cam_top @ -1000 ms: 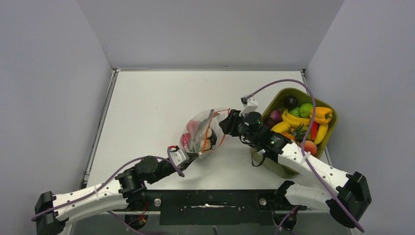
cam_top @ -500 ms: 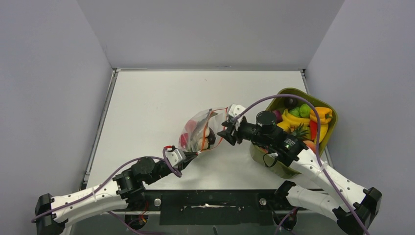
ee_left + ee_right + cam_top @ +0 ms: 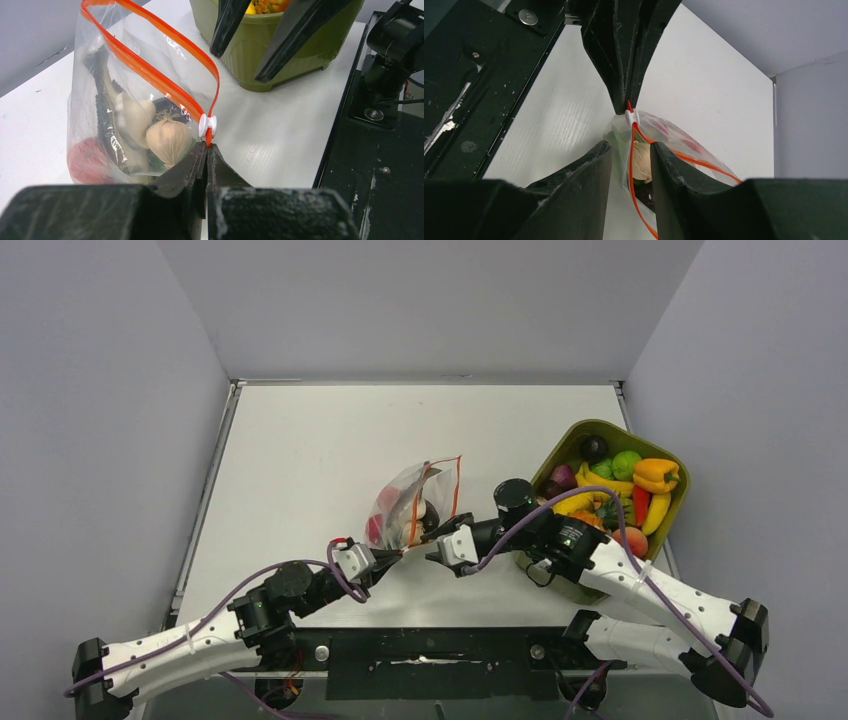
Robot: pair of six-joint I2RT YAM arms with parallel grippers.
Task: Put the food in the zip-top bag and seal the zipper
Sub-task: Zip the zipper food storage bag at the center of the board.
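The clear zip-top bag [image 3: 412, 502] lies mid-table with its orange-red zipper [image 3: 150, 60] open in a loop. Inside it are a beige garlic [image 3: 168, 140], a red piece [image 3: 85, 157] and a dark piece. My left gripper [image 3: 206, 146] is shut on the zipper's near end, just below the white slider [image 3: 207, 125]. It also shows in the top view [image 3: 398, 555]. My right gripper [image 3: 629, 150] is open and hovers just short of the slider [image 3: 631, 116], facing the left gripper's fingers [image 3: 626, 75]. In the top view the right gripper [image 3: 431, 541] is at the bag's near corner.
An olive-green tub [image 3: 575, 428] at the right holds more toy food: yellow bananas, a yellow pepper [image 3: 655, 473], green, purple, red and orange pieces. Its wall stands close behind the right fingers [image 3: 227, 25] in the left wrist view. The black base rail [image 3: 430, 650] runs along the near edge.
My right gripper has swung from the bag's far right side toward the near edge and now hovers near the zipper beside the left gripper. The left gripper has kept its hold.
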